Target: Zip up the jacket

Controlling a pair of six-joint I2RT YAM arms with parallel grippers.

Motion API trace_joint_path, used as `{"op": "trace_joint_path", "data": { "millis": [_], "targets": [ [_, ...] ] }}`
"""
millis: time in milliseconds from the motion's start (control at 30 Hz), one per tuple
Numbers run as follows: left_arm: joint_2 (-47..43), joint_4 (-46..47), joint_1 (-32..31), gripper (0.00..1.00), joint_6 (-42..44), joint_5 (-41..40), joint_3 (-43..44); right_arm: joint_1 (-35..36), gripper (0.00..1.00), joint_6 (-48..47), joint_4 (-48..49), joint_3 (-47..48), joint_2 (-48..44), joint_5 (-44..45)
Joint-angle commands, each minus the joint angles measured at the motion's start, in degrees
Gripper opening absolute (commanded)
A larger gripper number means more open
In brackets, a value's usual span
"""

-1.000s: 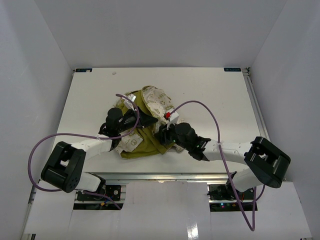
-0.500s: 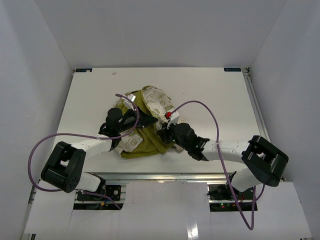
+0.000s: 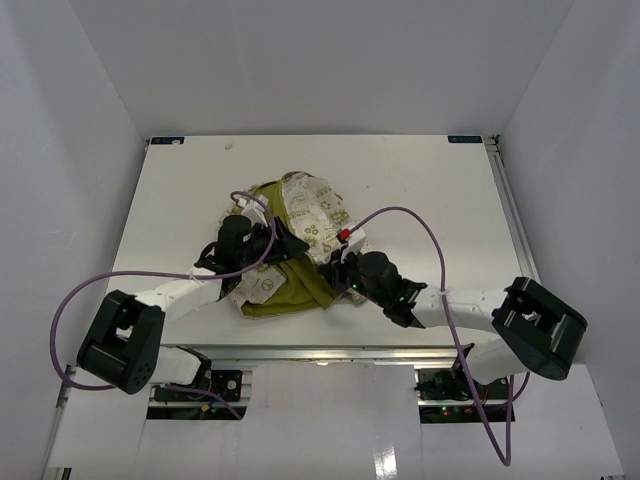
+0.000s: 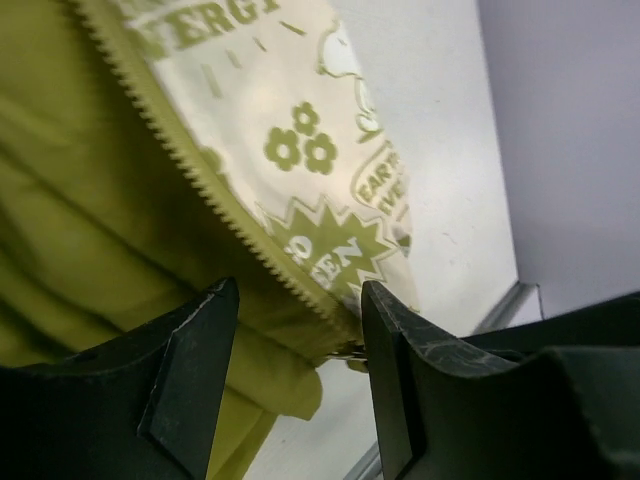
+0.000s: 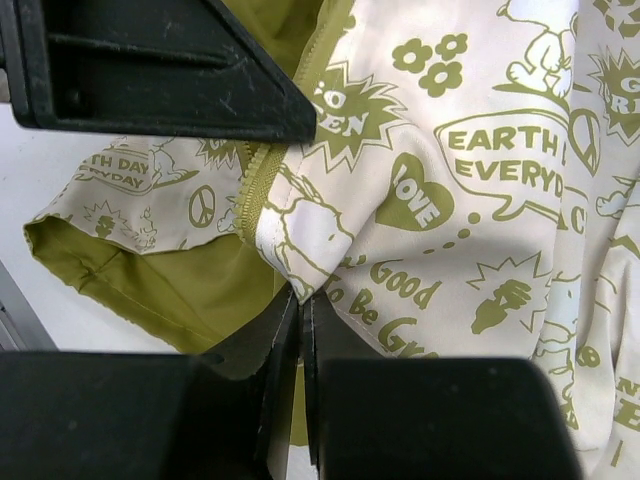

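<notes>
Jacket position: the jacket (image 3: 300, 215) lay crumpled near the middle of the table (image 3: 430, 190), between the two arms, with its olive lining turned up on the near side.
Zipper: a single exposed row of the zipper (image 4: 215, 205) ran diagonally through the left wrist view, with lining on one side and printed cream fabric on the other.
Left gripper: the left gripper (image 4: 295, 350) stood with its fingers parted and the zipper edge passing across the gap. Contact with either finger could not be determined.
Right gripper: the right gripper (image 5: 300, 300) was clenched on a fold of cream printed jacket fabric, just beside the zipper tape.
Arms: both reached inward over the jacket, their wrists close together.
</notes>
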Motion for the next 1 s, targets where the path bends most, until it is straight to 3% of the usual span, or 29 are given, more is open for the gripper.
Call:
{"op": "trace_joint_path", "data": {
  "millis": [0, 133, 367, 567, 967],
  "targets": [
    [-7.23, -23.22, -0.11, 0.62, 1.54, -18.29, 3.59, -0.06, 0.08, 1.48, -1.12, -0.68, -2.73, 1.57],
    [-11.23, -32.48, -0.11, 0.60, -0.30, -25.41, 4.66, -0.06, 0.08, 1.69, -1.32, -1.56, -4.18, 2.33],
    [-15.58, -38.36, -0.11, 0.54, -7.02, -26.09, 3.65, -0.20, 0.08, 1.42, -1.56, -3.52, -7.95, 3.26],
    [-13.57, -39.49, -0.34, 0.48, -9.44, -22.82, 3.49, -0.24, 0.08, 0.72, -2.21, -3.88, -9.00, 3.33],
    [-5.31, -42.66, -2.57, 0.52, -12.14, -27.50, 7.34, -0.15, 0.08, 0.55, -2.21, -4.95, -10.37, 5.13]
  ]
}}
